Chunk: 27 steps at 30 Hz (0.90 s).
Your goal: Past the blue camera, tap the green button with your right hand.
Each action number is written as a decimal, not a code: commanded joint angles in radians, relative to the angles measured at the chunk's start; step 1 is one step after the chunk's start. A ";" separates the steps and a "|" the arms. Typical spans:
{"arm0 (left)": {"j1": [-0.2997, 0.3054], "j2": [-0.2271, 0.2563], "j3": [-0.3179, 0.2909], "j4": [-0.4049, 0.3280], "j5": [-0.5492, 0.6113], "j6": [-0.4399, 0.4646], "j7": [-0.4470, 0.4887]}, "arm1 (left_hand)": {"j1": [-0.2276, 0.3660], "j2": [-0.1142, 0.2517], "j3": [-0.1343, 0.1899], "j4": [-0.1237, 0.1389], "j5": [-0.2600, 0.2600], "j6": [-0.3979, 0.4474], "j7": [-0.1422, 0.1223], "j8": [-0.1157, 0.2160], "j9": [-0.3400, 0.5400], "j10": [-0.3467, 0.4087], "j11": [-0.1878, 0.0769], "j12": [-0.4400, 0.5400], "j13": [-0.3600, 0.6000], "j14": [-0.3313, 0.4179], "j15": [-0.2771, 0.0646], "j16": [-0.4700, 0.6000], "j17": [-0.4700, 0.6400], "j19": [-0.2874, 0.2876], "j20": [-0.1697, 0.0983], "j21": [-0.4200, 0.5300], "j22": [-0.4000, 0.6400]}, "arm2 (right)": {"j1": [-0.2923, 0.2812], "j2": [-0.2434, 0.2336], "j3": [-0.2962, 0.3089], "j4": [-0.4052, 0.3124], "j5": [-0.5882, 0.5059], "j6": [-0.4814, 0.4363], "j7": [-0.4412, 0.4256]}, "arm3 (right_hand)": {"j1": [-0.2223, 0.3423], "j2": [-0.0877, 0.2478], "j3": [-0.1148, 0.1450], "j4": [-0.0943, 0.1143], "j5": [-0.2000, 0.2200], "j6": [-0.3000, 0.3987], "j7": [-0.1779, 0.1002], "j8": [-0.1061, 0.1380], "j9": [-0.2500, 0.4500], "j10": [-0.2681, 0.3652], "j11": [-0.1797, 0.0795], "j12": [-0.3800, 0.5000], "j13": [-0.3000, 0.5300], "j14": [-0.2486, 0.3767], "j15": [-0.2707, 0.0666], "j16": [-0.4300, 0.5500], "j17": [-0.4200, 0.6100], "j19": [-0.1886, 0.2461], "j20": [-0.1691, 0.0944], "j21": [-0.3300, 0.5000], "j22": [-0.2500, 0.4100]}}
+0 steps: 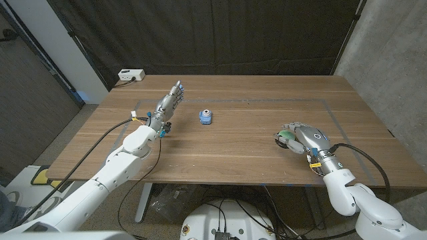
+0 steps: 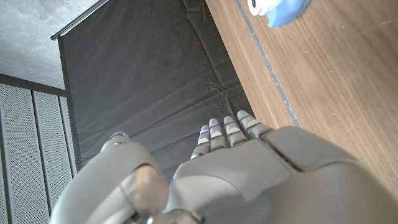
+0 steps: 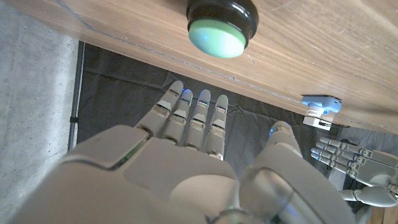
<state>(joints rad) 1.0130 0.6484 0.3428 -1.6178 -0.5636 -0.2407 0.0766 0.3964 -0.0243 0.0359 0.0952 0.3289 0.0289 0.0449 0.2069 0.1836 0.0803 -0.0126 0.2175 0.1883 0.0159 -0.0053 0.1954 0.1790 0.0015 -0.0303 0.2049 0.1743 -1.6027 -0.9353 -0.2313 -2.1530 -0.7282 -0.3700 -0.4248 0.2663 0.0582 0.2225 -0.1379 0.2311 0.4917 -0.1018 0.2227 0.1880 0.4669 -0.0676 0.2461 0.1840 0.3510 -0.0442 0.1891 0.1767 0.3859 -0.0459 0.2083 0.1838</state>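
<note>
Head view: we see right robot hand (image 1: 301, 137) over green button (image 1: 287, 141), grasping nothing, fingers extended; blue camera (image 1: 205, 117) mid-surface (image 1: 233, 150); left robot hand (image 1: 167, 105) released. Right wrist view: button just beyond fingertips (image 3: 194, 99).

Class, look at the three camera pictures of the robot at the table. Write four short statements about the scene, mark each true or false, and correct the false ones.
1. The right robot hand is over the green button. True.
2. The blue camera is held by the left robot hand. False: it stands alone on the table, apart from both hands.
3. The green button has a black base. True.
4. The left robot hand grips a cable. False: it holds nothing, fingers extended.
</note>
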 commanded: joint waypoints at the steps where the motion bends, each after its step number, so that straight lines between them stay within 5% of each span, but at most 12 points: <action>1: 0.004 0.005 -0.007 -0.005 -0.006 -0.002 -0.008 | 0.009 0.000 -0.007 0.000 -0.003 0.006 0.005 -0.002 0.004 0.006 -0.004 -0.006 0.002 0.009 -0.002 -0.004 0.004 0.006 -0.031 -0.003 0.004 | 0.006 -0.029 -0.025 -0.008 0.061 -0.092 0.018 | 0.012 0.003 0.006 0.001 -0.003 0.015 -0.001 0.001 0.005 0.017 -0.001 0.006 0.001 0.013 -0.049 0.006 0.003 0.014 -0.054 0.005 0.003; 27: 0.025 0.014 -0.016 -0.017 -0.018 0.008 -0.003 | 0.011 0.003 -0.012 0.001 -0.004 0.008 0.004 -0.004 0.004 0.009 -0.005 -0.007 0.002 0.010 -0.003 -0.005 0.004 0.002 -0.024 -0.005 0.004 | 0.063 -0.070 -0.107 0.010 0.137 -0.115 -0.004 | 0.010 0.002 0.005 0.004 -0.013 0.020 -0.004 -0.004 0.005 0.026 -0.010 0.005 0.002 0.025 -0.047 0.006 0.005 0.023 -0.050 0.006 0.004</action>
<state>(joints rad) 1.0355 0.6608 0.3274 -1.6347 -0.5772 -0.2414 0.0742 0.3974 -0.0203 0.0292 0.0966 0.3242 0.0287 0.0449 0.2029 0.1836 0.0802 -0.0126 0.2090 0.1883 0.0158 -0.0052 0.1955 0.1790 0.0015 -0.0303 0.2049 0.1743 -1.5585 -0.9920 -0.3078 -2.1534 -0.6206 -0.4727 -0.4150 0.2662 0.0583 0.2224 -0.1378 0.2233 0.5022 -0.1017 0.2227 0.1880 0.4819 -0.0772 0.2461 0.1839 0.3650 -0.0409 0.1891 0.1794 0.4032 -0.0394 0.2083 0.1838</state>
